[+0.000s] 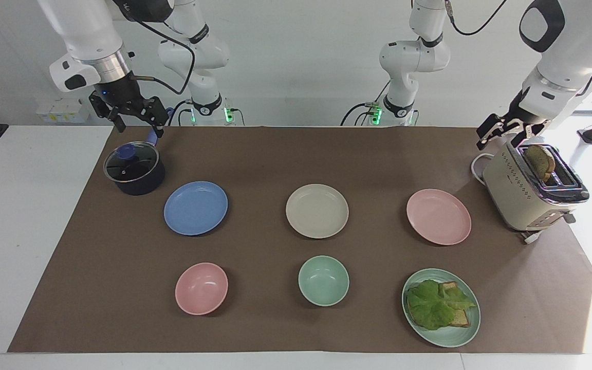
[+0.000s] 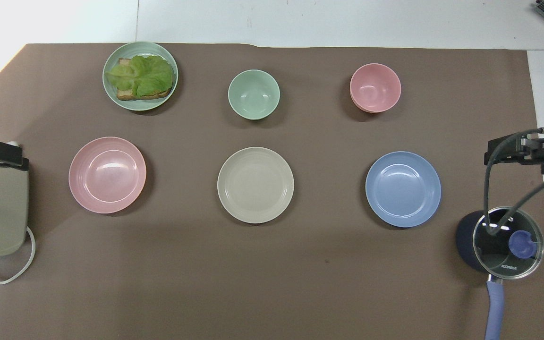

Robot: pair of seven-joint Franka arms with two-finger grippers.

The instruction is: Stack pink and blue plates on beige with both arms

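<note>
Facing cam is sitting high across the table (image 1: 29,216), looking at both arm bases. Overhead cam is looking steeply down from the robots' end. Both are covering the same brown mat (image 2: 272,264), half a turn apart.

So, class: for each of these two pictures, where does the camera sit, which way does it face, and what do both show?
Facing view: high across the table, looking at the robots; both arms show in part, right gripper over the pot, left gripper over the toaster.
Overhead view: high above the robots' end, looking steeply down; only gripper tips show.
Shared: blue plate, beige plate, pink plate.
</note>
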